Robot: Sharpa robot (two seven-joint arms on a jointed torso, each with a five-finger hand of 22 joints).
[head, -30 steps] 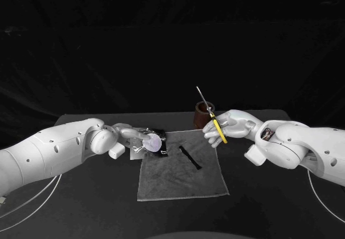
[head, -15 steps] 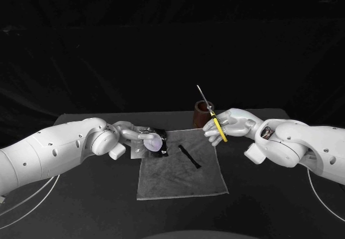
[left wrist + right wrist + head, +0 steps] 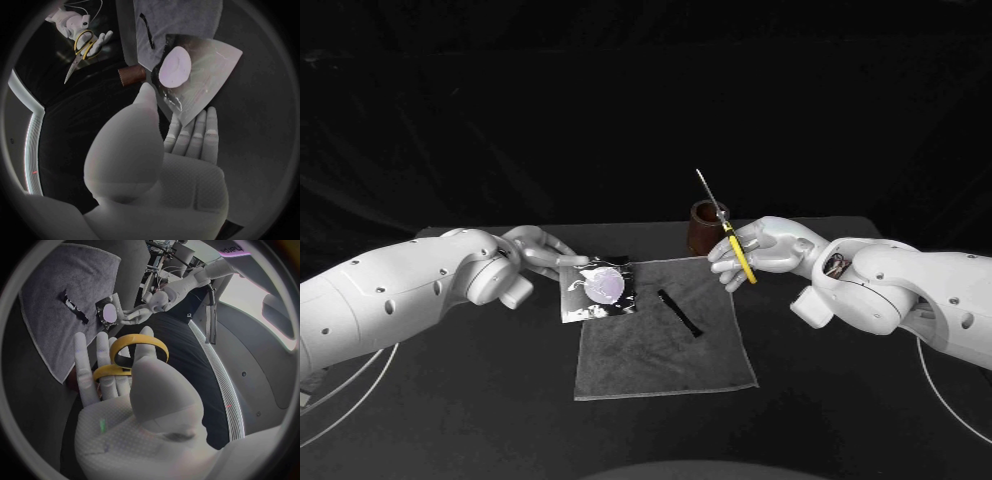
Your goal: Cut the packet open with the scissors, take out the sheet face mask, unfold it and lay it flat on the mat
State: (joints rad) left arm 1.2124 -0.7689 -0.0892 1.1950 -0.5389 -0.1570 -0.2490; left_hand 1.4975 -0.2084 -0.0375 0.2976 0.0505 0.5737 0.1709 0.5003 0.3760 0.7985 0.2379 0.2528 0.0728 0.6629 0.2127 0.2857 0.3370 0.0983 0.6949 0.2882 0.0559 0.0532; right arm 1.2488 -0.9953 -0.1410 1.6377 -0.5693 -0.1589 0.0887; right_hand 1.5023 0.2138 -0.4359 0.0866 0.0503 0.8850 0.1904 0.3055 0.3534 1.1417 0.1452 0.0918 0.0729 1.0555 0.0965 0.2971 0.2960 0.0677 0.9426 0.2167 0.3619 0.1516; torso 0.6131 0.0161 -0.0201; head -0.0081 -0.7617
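The silver packet [image 3: 599, 288] with a pale round patch lies over the far-left corner of the grey mat [image 3: 661, 350]. My left hand [image 3: 538, 250] has let go of it, thumb and fingertips apart by its edge, the rest of the hand stretched out. The packet [image 3: 194, 65] faces the left wrist camera. My right hand [image 3: 759, 252] holds the yellow-handled scissors [image 3: 728, 240] above the mat's far right corner, blades together and pointing up. Its fingers pass through the yellow loops [image 3: 134, 347].
A thin black strip [image 3: 679, 314] lies on the mat near its middle. A brown cylindrical cup [image 3: 705, 228] stands behind the mat, just left of my right hand. White cables trail off the table at both sides.
My left hand has drawn back to the left and its fingers have straightened, so the whole silver face of the packet now shows. The right hand and scissors have stayed put.
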